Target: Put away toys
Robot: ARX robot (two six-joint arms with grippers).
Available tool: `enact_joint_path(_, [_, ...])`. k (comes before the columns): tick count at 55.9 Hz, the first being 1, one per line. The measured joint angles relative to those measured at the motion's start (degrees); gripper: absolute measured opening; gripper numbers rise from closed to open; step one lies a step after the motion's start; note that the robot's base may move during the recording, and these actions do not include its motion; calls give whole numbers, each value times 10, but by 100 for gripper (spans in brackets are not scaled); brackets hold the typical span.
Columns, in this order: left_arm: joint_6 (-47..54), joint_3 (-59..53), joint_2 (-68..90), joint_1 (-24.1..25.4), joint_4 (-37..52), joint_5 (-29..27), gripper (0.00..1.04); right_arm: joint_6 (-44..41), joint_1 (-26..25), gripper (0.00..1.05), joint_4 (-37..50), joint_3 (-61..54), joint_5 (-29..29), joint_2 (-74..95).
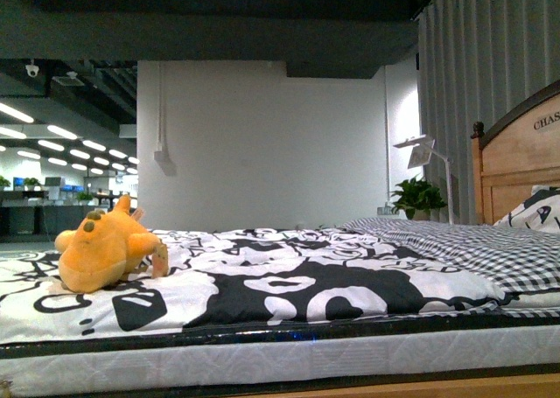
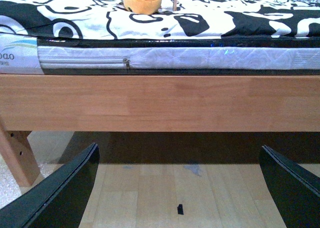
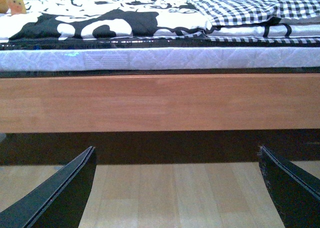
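An orange-yellow plush toy [image 1: 103, 251] lies on the black-and-white bedspread [image 1: 289, 284] at the bed's left side. The left wrist view catches its lower part [image 2: 142, 0] on the mattress; in the right wrist view only a sliver of the toy [image 3: 11, 1] shows at the edge. My left gripper [image 2: 177, 188] hangs open low over the wooden floor, in front of the bed's wooden side rail [image 2: 160, 102], well below the toy. The right gripper [image 3: 177, 188] is open too, at the same low height before the rail [image 3: 160, 102]. Neither arm shows in the front view.
A checked quilt [image 1: 455, 240] covers the bed's right part, with a wooden headboard [image 1: 516, 166] and a pillow [image 1: 535, 210] beyond. A potted plant [image 1: 417, 197] and a lamp [image 1: 424, 153] stand behind. A bed leg [image 2: 17, 155] is at the left. A small dark scrap [image 2: 180, 208] lies on the floor.
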Motion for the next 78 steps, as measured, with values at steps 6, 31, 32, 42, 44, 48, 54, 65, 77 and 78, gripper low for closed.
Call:
enact_joint_path(6, [0, 0, 0, 0, 0, 0, 98, 0, 0, 98, 0, 0, 0, 0])
enact_joint_path(31, [0, 0, 0, 0, 0, 0, 98, 0, 0, 98, 0, 0, 0, 0])
enact_joint_path(32, [0, 0, 0, 0, 0, 0, 98, 0, 0, 98, 0, 0, 0, 0])
enact_joint_path(42, [0, 0, 1, 0, 0, 0, 98, 0, 0, 98, 0, 0, 0, 1])
enact_joint_path(44, [0, 0, 1, 0, 0, 0, 98, 0, 0, 98, 0, 0, 0, 1])
enact_joint_path(48, [0, 0, 1, 0, 0, 0, 98, 0, 0, 98, 0, 0, 0, 1])
enact_joint_path(54, [0, 0, 1, 0, 0, 0, 98, 0, 0, 98, 0, 0, 0, 1])
enact_joint_path(65, [0, 0, 1, 0, 0, 0, 98, 0, 0, 98, 0, 0, 0, 1])
enact_joint_path(77, [0, 0, 1, 0, 0, 1, 98, 0, 0, 98, 0, 0, 3, 1])
enact_joint_path(78, [0, 0, 1, 0, 0, 1, 98, 0, 0, 98, 0, 0, 4, 1])
